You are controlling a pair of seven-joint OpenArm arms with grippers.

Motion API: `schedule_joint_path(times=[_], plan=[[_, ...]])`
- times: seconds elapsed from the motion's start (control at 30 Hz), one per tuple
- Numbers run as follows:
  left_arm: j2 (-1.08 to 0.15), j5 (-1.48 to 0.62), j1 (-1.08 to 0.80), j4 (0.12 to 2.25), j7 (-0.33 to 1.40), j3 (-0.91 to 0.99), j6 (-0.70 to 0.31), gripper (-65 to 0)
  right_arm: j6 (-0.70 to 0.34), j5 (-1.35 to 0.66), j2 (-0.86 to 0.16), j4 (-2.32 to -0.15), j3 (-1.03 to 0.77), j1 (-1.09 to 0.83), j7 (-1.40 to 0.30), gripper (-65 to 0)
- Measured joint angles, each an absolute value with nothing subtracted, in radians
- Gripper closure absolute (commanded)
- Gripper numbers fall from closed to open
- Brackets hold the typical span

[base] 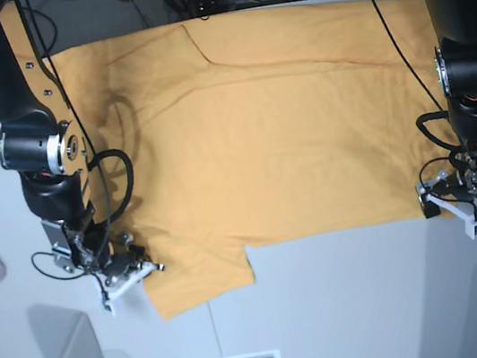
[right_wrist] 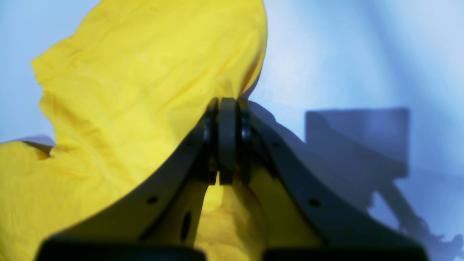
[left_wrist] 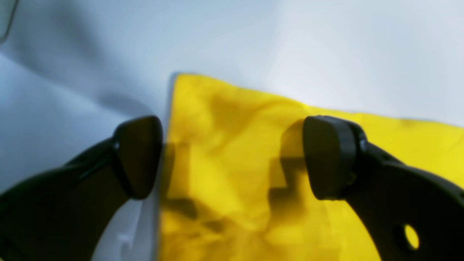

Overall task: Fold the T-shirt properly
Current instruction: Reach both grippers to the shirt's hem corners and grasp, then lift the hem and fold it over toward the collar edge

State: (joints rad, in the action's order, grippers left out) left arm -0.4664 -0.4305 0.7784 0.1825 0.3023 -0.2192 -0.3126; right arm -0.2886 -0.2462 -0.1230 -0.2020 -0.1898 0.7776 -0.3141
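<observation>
Pale grey-white table top (base: 350, 307) carries the large plain orange-yellow cotton T-shirt (base: 258, 130), spread flat with its long axis running across the base view, from one arm to the other.

Right gripper (right_wrist: 228, 145): jaws together, pinching a lifted fold of the shirt; in the base view this sits at the sleeve corner (base: 160, 287) on that view's left. Cloth rises away from the jaws and drapes back under them.

Left gripper (left_wrist: 232, 159): jaws apart, nothing between them. It straddles the shirt's straight edge, one finger over bare table, the other over cloth. The wrist view is blurred, so contact cannot be judged; probably just above.

Judgement: the left arm is nearer that edge and needs only to close on it.
</observation>
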Motion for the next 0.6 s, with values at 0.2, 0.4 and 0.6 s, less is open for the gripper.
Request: schedule_joint_path(times=[0.2, 0.4, 0.6], plan=[[-0.466, -0.425, 0.775, 0.179, 0.302, -0.152, -0.302, -58.6, -0.289, -0.239, -0.123, -0.241, -0.189, 0.763, -0.332, 0.0], [-0.471, -0.424, 0.751, 0.184, 0.276, -0.125, -0.303, -53.3, -0.288, -0.239, -0.122, -0.242, -0.186, 0.760, -0.330, 0.0], [-0.477, -0.433, 0.728, 0.192, 0.251, -0.113, -0.295, -19.4, -0.289, -0.239, -0.123, -0.242, -0.186, 0.760, -0.328, 0.0]])
